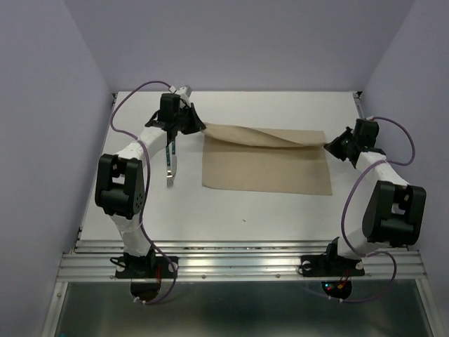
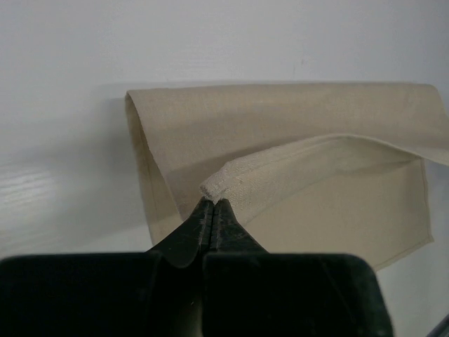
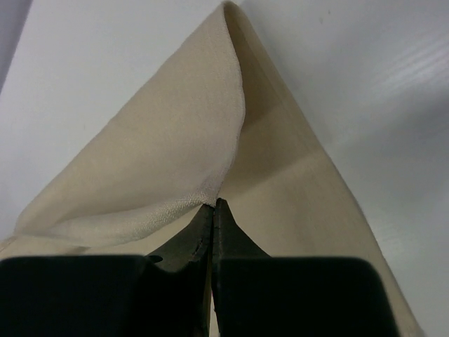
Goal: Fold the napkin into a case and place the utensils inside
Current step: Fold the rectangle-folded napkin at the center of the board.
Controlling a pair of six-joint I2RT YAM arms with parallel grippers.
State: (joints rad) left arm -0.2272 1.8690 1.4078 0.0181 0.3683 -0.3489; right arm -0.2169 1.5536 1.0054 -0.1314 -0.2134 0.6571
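Beige cloth, soft and creased: we judge the napkin [image 1: 266,168] to be light and limp, sure to sag wherever it is unsupported, so it wants a hold at two corners at once rather than mid-edge. It lies in the middle of the white table [image 1: 280,210], its near part flat and its far edge raised and drooping between the arms. The left gripper [image 1: 198,127] has its jaws pressed together on the far left corner, and the right gripper [image 1: 328,145] pinches the far right corner the same way. Both wrist views show only the hem nipped at the very tips, a shallow bite that we think could slip if the cloth is drawn taut. The utensils [image 1: 170,167] lie just left of the napkin, apart from it. We make out fork tines and a teal handle, but the left arm [image 1: 151,137] crosses the upper end, so we cannot count the pieces. What lies under the raised flap is hidden.
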